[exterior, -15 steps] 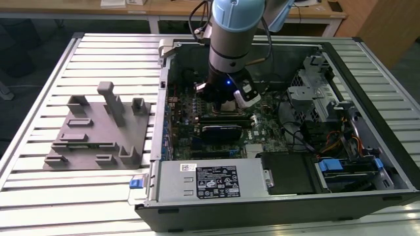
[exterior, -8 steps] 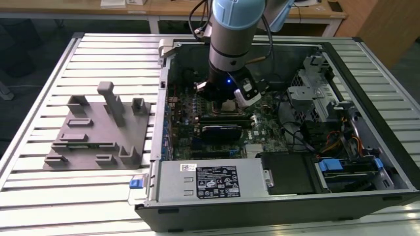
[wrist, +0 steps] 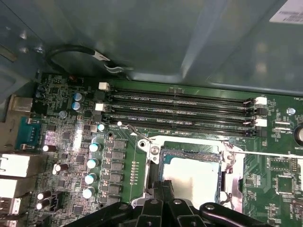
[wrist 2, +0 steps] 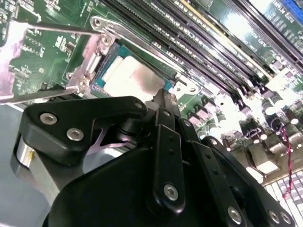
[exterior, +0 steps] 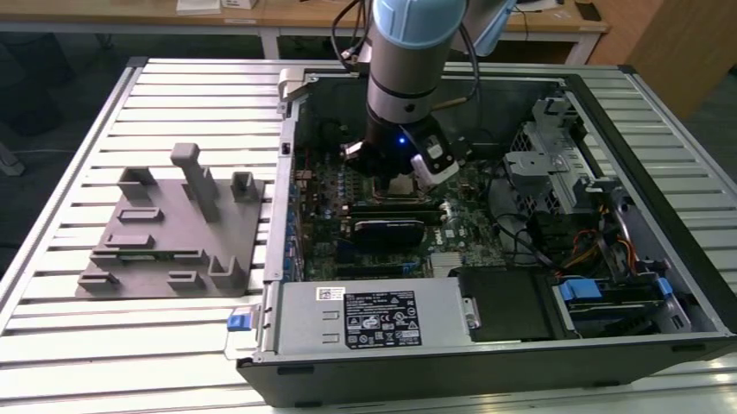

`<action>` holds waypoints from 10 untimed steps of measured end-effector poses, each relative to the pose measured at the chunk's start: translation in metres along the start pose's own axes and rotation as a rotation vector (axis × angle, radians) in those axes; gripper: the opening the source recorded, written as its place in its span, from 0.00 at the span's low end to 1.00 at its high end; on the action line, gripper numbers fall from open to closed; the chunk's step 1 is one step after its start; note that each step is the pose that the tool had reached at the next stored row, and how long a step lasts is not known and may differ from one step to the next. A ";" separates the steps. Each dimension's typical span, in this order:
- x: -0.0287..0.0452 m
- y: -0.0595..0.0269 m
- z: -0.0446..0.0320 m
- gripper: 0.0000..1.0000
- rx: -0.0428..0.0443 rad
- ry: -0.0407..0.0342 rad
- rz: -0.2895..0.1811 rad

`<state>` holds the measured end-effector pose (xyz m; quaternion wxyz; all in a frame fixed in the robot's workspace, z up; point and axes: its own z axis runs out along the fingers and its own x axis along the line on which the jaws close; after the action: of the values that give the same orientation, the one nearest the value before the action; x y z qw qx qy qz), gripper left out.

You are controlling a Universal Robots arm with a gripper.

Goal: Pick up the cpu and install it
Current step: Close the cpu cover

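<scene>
Silvery cpu — partly behind tool

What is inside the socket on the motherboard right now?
The cpu lies inside the socket, silvery top up, in the first wrist view. The hand covers one edge of it, so full seating cannot be judged.

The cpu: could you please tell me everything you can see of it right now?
The cpu is a thin, flat square chip with a bare silvery-white metal top that shines in the light. In both wrist views it lies level inside the socket on the green board, its edges bordered by the socket's metal frame and its top uncovered. The gripper, fingers together, stands over one edge; whether it touches the chip cannot be told.
</scene>
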<state>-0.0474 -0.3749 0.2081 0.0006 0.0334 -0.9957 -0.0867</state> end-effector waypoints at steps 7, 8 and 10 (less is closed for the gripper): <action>-0.0001 0.0012 -0.0065 0.11 0.0059 -0.0039 0.024; -0.0001 0.0012 -0.0066 0.11 0.0066 -0.0063 0.038; -0.0001 0.0013 -0.0072 0.11 0.0115 -0.0123 0.071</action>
<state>-0.0473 -0.3749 0.2155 -0.0026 -0.0027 -0.9967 -0.0811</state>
